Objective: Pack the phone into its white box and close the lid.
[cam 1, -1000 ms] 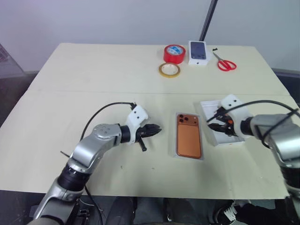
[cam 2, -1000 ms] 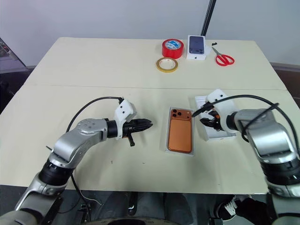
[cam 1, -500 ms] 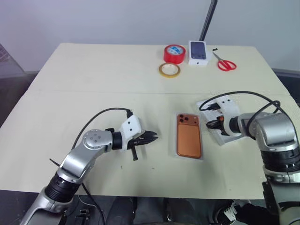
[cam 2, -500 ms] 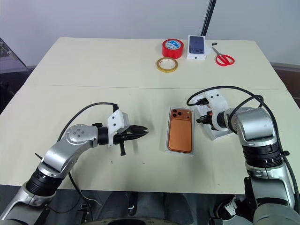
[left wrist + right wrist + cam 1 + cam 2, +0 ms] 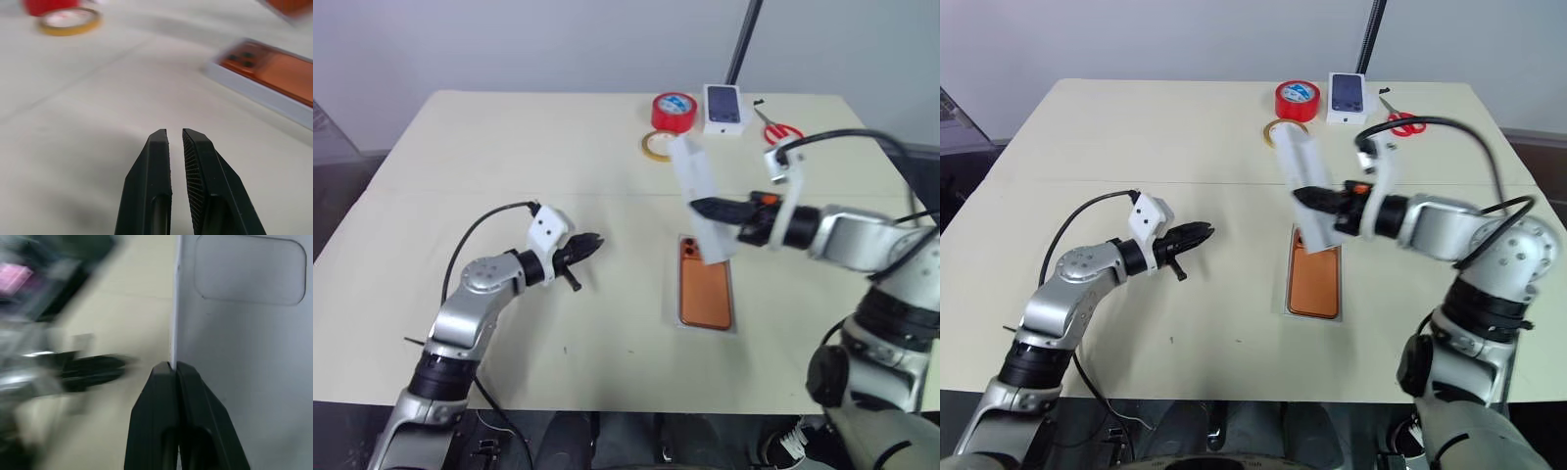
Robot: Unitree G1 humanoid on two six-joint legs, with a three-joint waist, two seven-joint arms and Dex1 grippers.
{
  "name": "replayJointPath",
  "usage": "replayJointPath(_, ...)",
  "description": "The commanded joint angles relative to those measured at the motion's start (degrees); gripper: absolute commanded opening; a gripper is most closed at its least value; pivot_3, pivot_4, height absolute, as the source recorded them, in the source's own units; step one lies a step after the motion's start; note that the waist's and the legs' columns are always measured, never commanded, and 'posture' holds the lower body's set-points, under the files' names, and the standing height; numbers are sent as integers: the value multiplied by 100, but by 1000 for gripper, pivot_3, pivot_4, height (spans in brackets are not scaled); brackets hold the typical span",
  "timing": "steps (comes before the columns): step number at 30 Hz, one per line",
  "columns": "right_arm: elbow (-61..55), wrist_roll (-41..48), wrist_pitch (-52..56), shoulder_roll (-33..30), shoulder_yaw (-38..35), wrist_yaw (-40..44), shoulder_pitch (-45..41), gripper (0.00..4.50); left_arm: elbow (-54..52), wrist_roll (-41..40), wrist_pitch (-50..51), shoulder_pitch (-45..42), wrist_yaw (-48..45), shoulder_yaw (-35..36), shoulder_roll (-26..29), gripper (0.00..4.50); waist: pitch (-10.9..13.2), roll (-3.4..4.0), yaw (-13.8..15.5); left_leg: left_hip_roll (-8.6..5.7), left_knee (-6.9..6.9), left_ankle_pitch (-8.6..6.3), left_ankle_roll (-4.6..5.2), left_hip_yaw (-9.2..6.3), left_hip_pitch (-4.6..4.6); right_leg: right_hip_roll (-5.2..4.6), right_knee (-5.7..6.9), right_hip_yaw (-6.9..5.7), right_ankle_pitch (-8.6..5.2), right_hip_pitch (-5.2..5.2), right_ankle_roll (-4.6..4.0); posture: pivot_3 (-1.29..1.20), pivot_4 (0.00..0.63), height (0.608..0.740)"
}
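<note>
Right gripper (image 5: 697, 207) clamped on wall of lid (image 5: 698, 196), lifted off tabletop (image 5: 509, 147), tilted above far end of phone (image 5: 706, 291). Phone lies camera-side up in white box (image 5: 709, 327), toward near edge, right of centre. Left gripper (image 5: 590, 242) nearly closed, empty, well left of box. Tape rolls (image 5: 674, 111), scissors (image 5: 781, 130) near far edge

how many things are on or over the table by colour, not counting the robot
red: 2, tape roll and scissors
yellow: 1, tape ring
copper-orange: 1, phone
white: 3, printed box, tray under the phone, lid held up by the right gripper
total: 7
</note>
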Motion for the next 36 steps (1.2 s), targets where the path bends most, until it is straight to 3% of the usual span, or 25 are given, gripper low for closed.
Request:
replayJointPath(1,-586,3012,-2176,384,1050,-2815,656,81,133,111,-298,-139,-1,76,-20,529,0,-1,-15,1,7,-5,9,-1,-7,-1,-7,-3,0,1,0,0,150,709)
replayJointPath(3,-1094,3017,-2957,1187,1379,-3693,990,81,165,141,-366,-177,3,47,-57,529,1,-1,-58,0,22,-9,15,4,-20,-2,-5,-3,1,-6,2,0,150,709)
replayJointPath(6,-1734,3017,-3820,1897,1849,-4857,1614,81,157,181,-397,-209,35,3,-150,529,1,1,-98,1,45,-11,19,2,-37,4,19,-2,1,-25,4,0,150,709)
replayJointPath(10,-2080,3017,-4316,2011,2161,-5552,2199,81,82,197,-349,-223,62,-162,-365,529,0,2,-53,-2,54,-11,19,-7,-41,7,17,-3,1,-22,4,0,150,709)
replayJointPath(11,-2070,3017,-4288,1851,2152,-5524,2221,81,70,229,-341,-237,61,-257,-433,529,0,3,-37,-2,54,-11,19,-5,-41,9,16,-3,1,-23,4,0,150,709)
replayJointPath(14,-1858,3017,-4011,1150,1925,-5127,1975,1344,-20,206,-225,-281,52,-507,-706,529,1,5,-13,-2,56,-11,19,-5,-41,12,18,-3,1,-23,4,0,150,709)
replayJointPath(16,-1559,3017,-3594,306,1714,-4569,1592,2347,-77,119,-54,-337,-28,-671,-875,529,1,5,-11,-3,60,-12,21,-1,-41,12,16,-4,1,-21,4,0,150,709)
replayJointPath(19,-1003,3017,-2968,-1027,1491,-3877,1174,2347,-175,86,49,-418,-197,-961,-1067,529,5,12,13,-2,64,-15,25,-1,-42,13,16,-7,0,-19,3,0,150,709)
replayJointPath(23,-508,3017,-2568,-2254,1436,-3293,1006,2347,-31,178,116,-647,-230,-1247,-1362,529,5,15,12,3,60,-20,35,-2,-44,12,2,-5,0,-14,2,0,150,709)
replayJointPath(28,-406,2605,-2344,-3126,1475,-2723,1004,72,212,273,143,-873,-189,-1389,-1606,529,2,19,1,4,65,-21,37,1,-46,13,5,1,0,-16,3,0,150,709)
replayJointPath(32,-724,1447,-1948,-3685,1685,-1809,954,72,301,347,134,-928,-81,-1337,-1647,529,1,22,10,4,67,-21,37,0,-46,13,4,1,0,-15,3,0,150,709)
replayJointPath(36,-1459,-294,-1795,-4216,2317,-625,1008,72,76,74,686,-944,10,-908,-1384,529,1,23,11,5,66,-21,37,-2,-47,11,3,1,0,-18,3,0,150,709)
